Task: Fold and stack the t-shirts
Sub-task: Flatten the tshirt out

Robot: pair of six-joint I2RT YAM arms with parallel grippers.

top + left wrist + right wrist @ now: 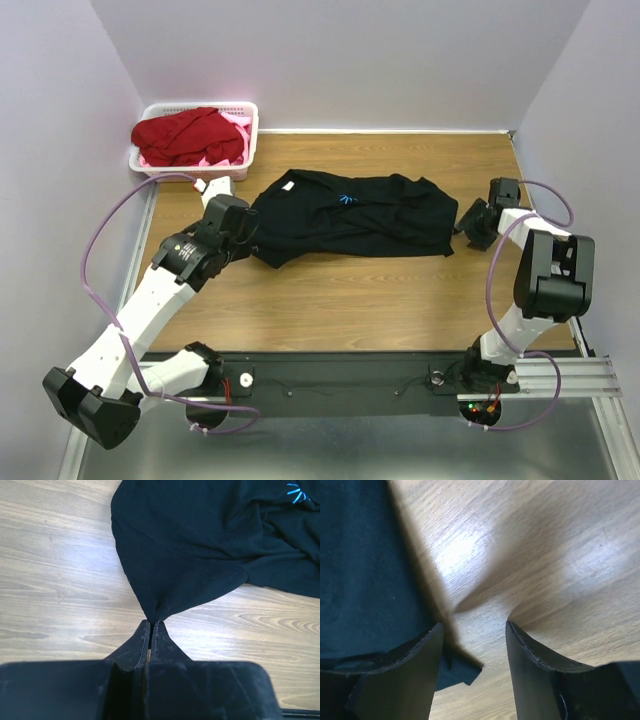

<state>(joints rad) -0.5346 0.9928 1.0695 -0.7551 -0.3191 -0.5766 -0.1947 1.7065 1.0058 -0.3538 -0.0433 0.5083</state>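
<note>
Left jaws are clamped on the near-left corner of the black t-shirt (pixel 350 215), which lies across the middle of the surface (pixel 330 300). Right jaws stand part-wide at its right edge; seat the cloth fully between them before closing.

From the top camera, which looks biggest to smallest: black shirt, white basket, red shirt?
Largest: black shirt.
Next: white basket.
Smallest: red shirt, only slightly smaller than the basket it lies in.
</note>
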